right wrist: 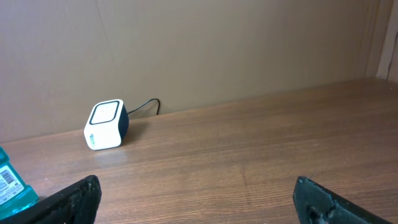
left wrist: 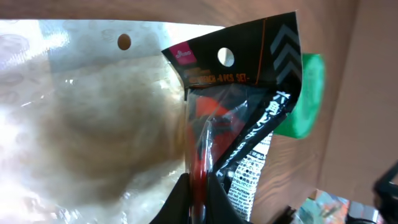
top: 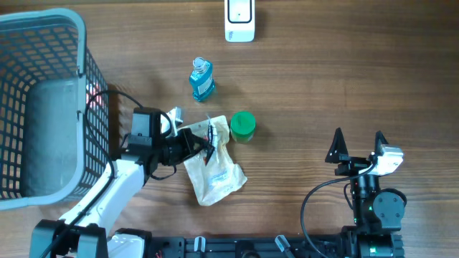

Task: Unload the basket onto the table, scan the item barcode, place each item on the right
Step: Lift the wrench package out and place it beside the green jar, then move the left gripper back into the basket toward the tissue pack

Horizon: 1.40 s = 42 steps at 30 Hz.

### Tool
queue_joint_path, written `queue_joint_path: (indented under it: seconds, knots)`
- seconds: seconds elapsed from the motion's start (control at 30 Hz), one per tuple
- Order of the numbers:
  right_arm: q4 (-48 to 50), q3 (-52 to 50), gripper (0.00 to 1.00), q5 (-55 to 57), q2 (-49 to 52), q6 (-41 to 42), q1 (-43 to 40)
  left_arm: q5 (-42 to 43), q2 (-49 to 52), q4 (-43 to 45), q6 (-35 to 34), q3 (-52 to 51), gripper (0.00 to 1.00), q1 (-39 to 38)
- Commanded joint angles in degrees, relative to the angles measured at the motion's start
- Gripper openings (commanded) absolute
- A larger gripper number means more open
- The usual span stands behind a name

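The table (top: 323, 86) carries a mesh basket (top: 82, 64) at the left edge. A pale pouch (top: 219, 179) lies near-centre.

The left gripper (left wrist: 198, 199) is clamped on the near edge of a black-and-red packet (left wrist: 249, 93), the item to scan. The packet sits over the pouch's far end, just beside a green tub (top: 242, 126). The right gripper (top: 356, 145) stands wide open and empty, well to the right.

A blue bottle (top: 202, 79) stands between the packet and the scanner (top: 239, 20) at the far edge.

The pinch is thin and on glossy film, so the packet could slide out or flop. I cannot tell which face carries the barcode, so it may end up turned away from the scanner. A straight carry could also tip the bottle or drag the pouch along.
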Motion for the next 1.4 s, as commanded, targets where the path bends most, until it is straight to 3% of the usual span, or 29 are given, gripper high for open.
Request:
queue_joint_path:
  seconds: [0.0, 0.1, 0.17, 0.2, 0.27, 0.43, 0.77, 0.9, 1.1, 1.27, 1.37]
  knots:
    - [0.31, -0.04, 1.0, -0.92, -0.37, -1.03, 0.22, -4.83, -0.52, 0.15, 0.66, -1.57, 0.04, -0.02]
    - [0.31, -0.04, 1.0, -0.92, -0.37, -1.01, 0.22, -6.84, -0.52, 0.15, 0.66, -1.64, 0.1, -0.04]
    - [0.31, -0.04, 1.0, -0.92, -0.37, -1.01, 0.22, -7.23, -0.52, 0.44, 0.68, -1.64, 0.3, -0.02]
    - [0.31, -0.04, 1.0, -0.92, -0.37, -1.01, 0.22, -7.21, -0.52, 0.79, 0.68, -1.62, 0.5, -0.02]
    - [0.31, -0.04, 1.0, -0.92, -0.37, -1.03, 0.22, -7.21, -0.59, 1.88, -0.04, -1.62, 0.7, -0.04]
    - [0.31, -0.04, 1.0, -0.92, -0.37, -1.03, 0.22, -5.68, -2.34, 5.6, -4.46, -1.42, 1.0, -0.04]
    - [0.31, -0.04, 1.0, -0.92, -0.37, -1.01, 0.22, -3.48, -16.65, 5.64, -9.97, 4.61, 1.0, -0.04]
    - [0.31, -0.04, 1.0, -0.92, -0.37, -1.01, 0.22, -4.0, -26.6, 5.42, -13.77, 13.57, 1.0, -0.02]
    - [0.31, -0.04, 1.0, -0.92, -0.37, -1.03, 0.22, -12.66, -29.0, 0.5, -14.34, 24.44, 1.0, 0.15]
    - [0.31, -0.04, 1.0, -0.92, -0.37, -1.01, 0.22, -30.08, -27.26, -6.88, -14.64, 31.04, 1.0, 3.43]
    - [0.31, -0.04, 1.0, -0.92, -0.37, -1.03, 0.22, -35.19, -25.18, -10.91, -15.74, 33.38, 1.0, 8.07]
